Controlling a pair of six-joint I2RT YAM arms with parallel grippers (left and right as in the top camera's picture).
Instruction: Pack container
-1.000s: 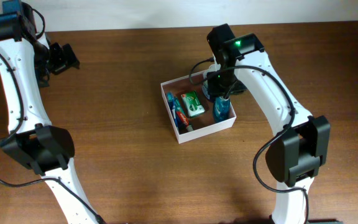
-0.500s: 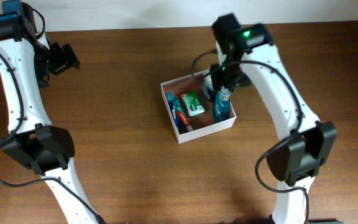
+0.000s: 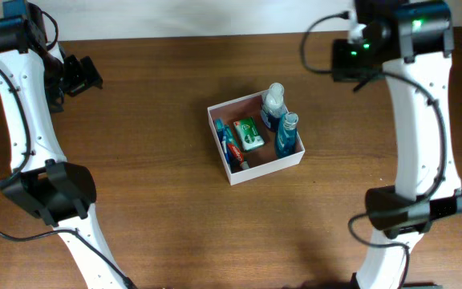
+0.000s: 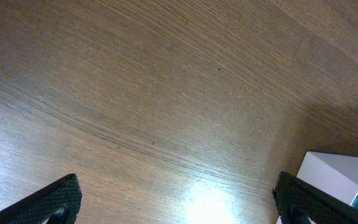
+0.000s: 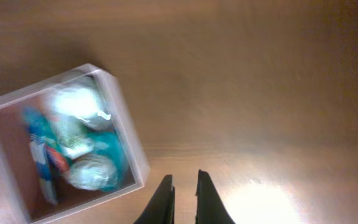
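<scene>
The container (image 3: 233, 173) is a square white-walled box with a reddish-brown inside, at the table's middle. In it are a toothpaste tube (image 3: 229, 144), a green pack (image 3: 249, 133), a round blue bottle with a white cap (image 3: 273, 100) and a slimmer blue bottle (image 3: 287, 132). My right gripper (image 3: 347, 60) is high at the back right, well away from the box. In the right wrist view its fingers (image 5: 184, 186) are almost together and empty, with the blurred container (image 5: 129, 146) to their left. My left gripper (image 3: 83, 76) is at the far left, fingers (image 4: 179, 205) wide open over bare wood.
The wooden table runs all round the box. A white corner of the container (image 4: 340, 174) shows at the lower right of the left wrist view. A pale wall borders the table's back edge (image 3: 215, 20).
My right gripper has left the slimmer blue bottle standing in the container and has risen and swung to the back right. The left arm has not moved.
</scene>
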